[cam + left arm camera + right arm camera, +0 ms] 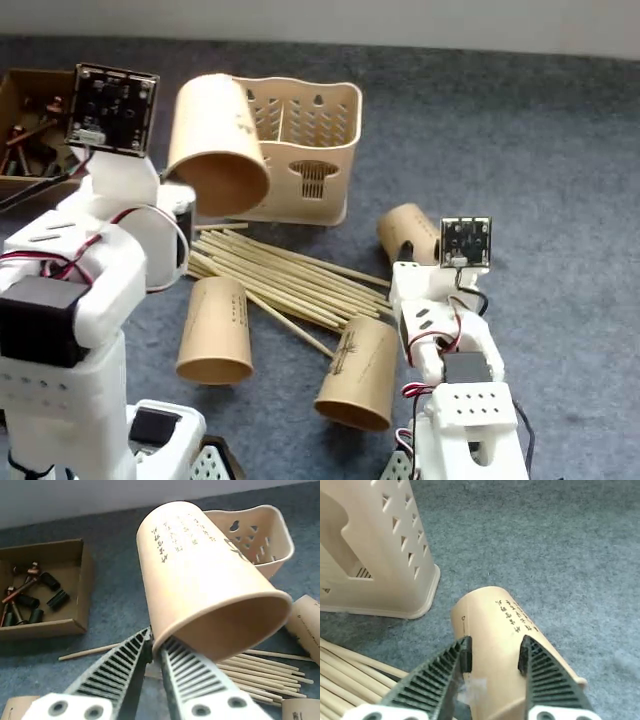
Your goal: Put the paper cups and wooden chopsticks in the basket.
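The left gripper (pixel 154 647) has its fingers pinched tight on the rim of a tan paper cup with dark print down its side (pixel 215 140). It holds that cup up off the floor, tilted mouth-down, just in front of the cream plastic basket with cut-out holes (pixel 335 120). That cup is close, but it is not in yet: it hangs beside the basket's near corner, not over the opening.

Across the way, the right gripper (pixel 494 652) sits low over a second tan paper cup lying on its side (pixel 505 622) on the grey-blue carpet (pixel 520 150), a little way off the basket's right end. Its fingers are parted, one on each side over the cup's wall, and I judge it has no hold on it. Whether the pads actually touch the paper, I can't say.

So the score, as far as I can read it: nothing banked. The part of the basket that shows looks empty, though the lifted cup hides some of it. The bundle of pale wooden chopsticks (pixel 280 275) lies fanned on the carpet in front of the basket, untouched. Three more paper cups are down on their sides, two near the left arm (pixel 215 330) and one near the right arm (pixel 360 370).

That leaves five cups and the whole pile of sticks to go. The first cup looks one short carry and a release away.
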{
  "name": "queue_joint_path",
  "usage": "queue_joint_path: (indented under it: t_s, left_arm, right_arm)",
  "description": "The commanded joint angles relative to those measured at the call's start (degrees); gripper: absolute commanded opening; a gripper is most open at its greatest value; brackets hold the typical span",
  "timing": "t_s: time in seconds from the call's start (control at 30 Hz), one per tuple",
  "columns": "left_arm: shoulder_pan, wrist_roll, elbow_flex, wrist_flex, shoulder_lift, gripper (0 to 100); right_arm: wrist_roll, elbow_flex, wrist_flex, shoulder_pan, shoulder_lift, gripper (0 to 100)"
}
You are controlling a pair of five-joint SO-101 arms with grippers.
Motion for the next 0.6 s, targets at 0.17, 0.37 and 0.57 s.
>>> queue_joint_path:
  t_s: [0.17, 0.37, 0.57]
  left_arm:
    - [9.10, 4.04, -2.68, -7.47, 1.54, 1]
    - [9.98, 5.45, -7.08, -8.97, 11.12, 1]
    - [11.74, 7.56, -13.14, -8.62, 18.42, 1]
  right_arm:
    - [-0.09, -0.04, -1.45, 0.48, -0.22, 15.9]
    - [-0.09, -0.04, -1.45, 0.48, -0.22, 15.9]
    - [-0.09, -0.04, -1.45, 0.48, -0.22, 15.9]
